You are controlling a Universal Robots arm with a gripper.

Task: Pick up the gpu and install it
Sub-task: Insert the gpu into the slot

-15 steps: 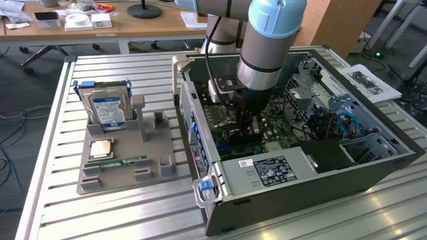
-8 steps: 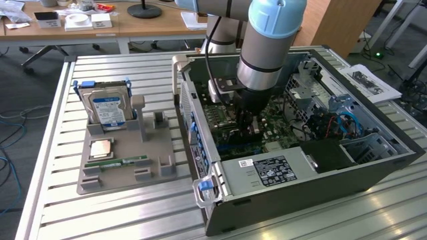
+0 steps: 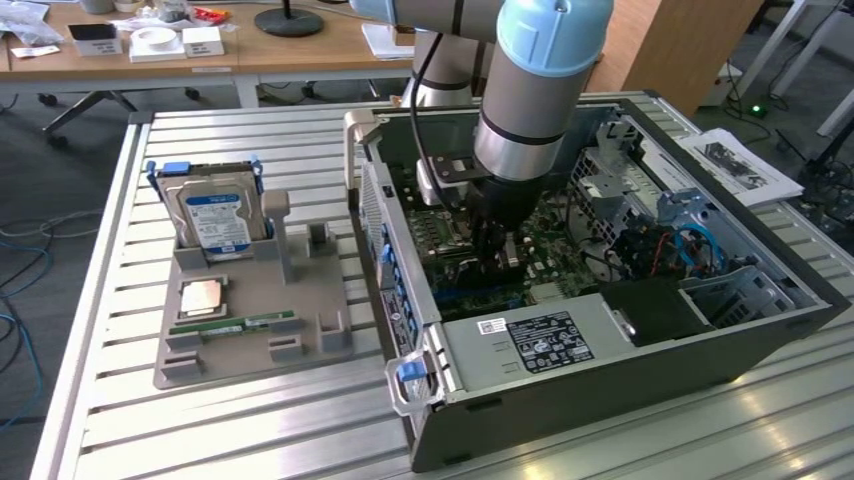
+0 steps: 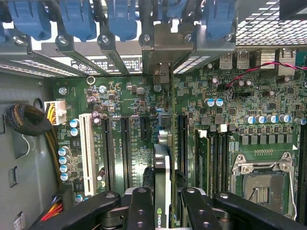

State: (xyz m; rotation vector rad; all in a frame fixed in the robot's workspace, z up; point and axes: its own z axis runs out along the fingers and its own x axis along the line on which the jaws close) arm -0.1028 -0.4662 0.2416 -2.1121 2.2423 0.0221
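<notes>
The gpu is standing edge-on over the green motherboard inside the open computer case, its bracket reaching the rear slot openings. The gripper is clamping it between both fingers. A hard drive is sitting in the grey tray beside the case.

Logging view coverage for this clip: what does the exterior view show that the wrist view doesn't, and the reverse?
Exterior view alone: the grey plastic parts holder on the slatted metal table, carrying the blue-labelled silver hard drive and small green memory stick; also the whole open black computer case.

Wrist view alone: the gpu, a thin dark card seen edge-on, gripped in the black pincer and standing over the green motherboard's slots; the empty silver processor socket.

Shared: the arm reaching down inside the case, above the motherboard.
</notes>
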